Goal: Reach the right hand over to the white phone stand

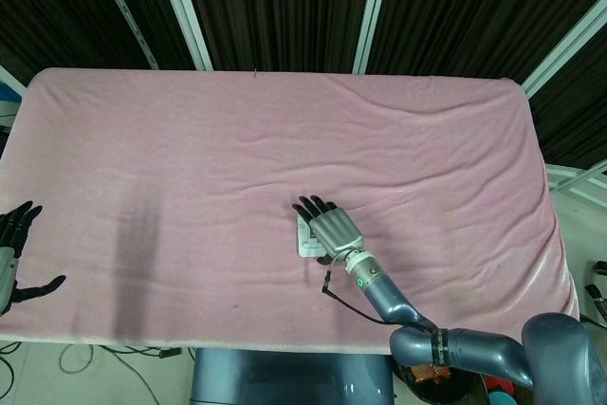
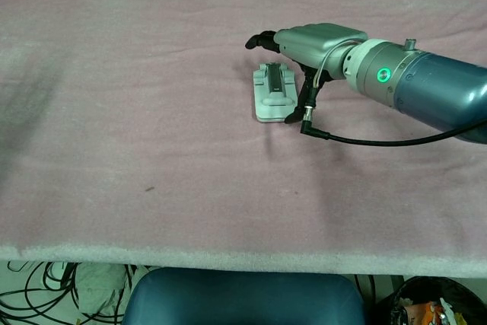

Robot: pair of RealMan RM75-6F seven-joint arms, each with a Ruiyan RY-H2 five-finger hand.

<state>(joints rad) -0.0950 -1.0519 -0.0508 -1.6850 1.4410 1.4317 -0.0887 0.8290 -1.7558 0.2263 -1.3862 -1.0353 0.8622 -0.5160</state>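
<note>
- The stand (image 1: 307,234) lies flat on the pink cloth (image 1: 285,139) that covers the worktop, near the middle of its near half. In the chest view it shows as a white slab with a grey strip along its centre (image 2: 274,93).
- The right hand (image 1: 328,226) hangs over the stand, palm down. In the head view it hides most of the stand's right part.
- From the chest view the right hand (image 2: 312,42) is above the stand's far right side, with a gap of air under the palm. I cannot tell whether the thumb, which drops beside the stand's right edge, touches it.
- Its fingers (image 2: 259,38) are stretched forward and spread, holding nothing.
- A black cable (image 2: 365,139) runs from the wrist across the cloth to the right.
- The left hand (image 1: 13,251) sits at the left edge of the head view, well apart from the stand, fingers apart and empty.
- Progress, as I judge it: the reach looks all but done, since the right hand is already over the stand. What may be left is a small shift left to centre it.
</note>
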